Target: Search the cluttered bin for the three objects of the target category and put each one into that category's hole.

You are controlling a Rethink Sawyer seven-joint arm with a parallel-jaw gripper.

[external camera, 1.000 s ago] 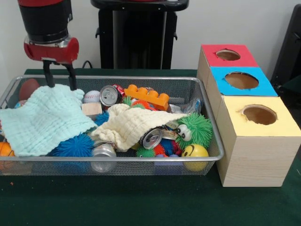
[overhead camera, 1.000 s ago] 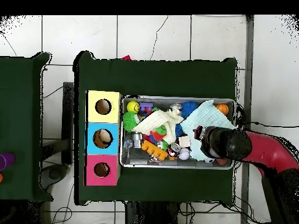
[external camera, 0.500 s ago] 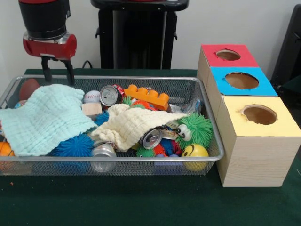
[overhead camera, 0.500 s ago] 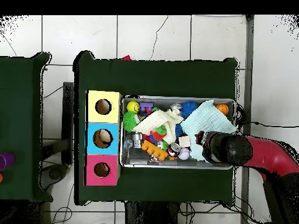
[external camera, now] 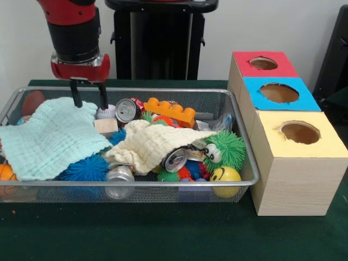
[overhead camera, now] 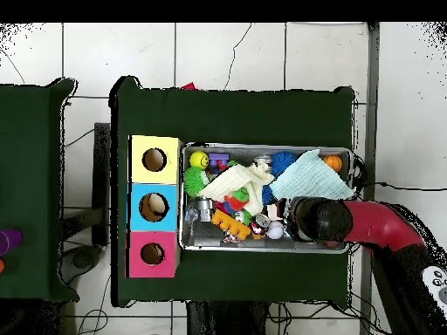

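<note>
The gripper (external camera: 87, 94) has its two fingers apart and holds nothing – the tips hang just over the far edge of the light green cloth (external camera: 49, 136), next to the baseball (external camera: 106, 111). The bin (external camera: 163, 186) sits on the green table beside the three boxes, full of toys and cans. A moment ago the gripper was more to the picture's left in the front view – now it has slid toward the middle of the bin

The bin (external camera: 239, 182) — a wide, shallow silver wire-mesh basket with a rounded rim — sits flat on the table, just beside three wooden boxes, heaped with toys, cans and two cloths — one mint, one cream.
</note>
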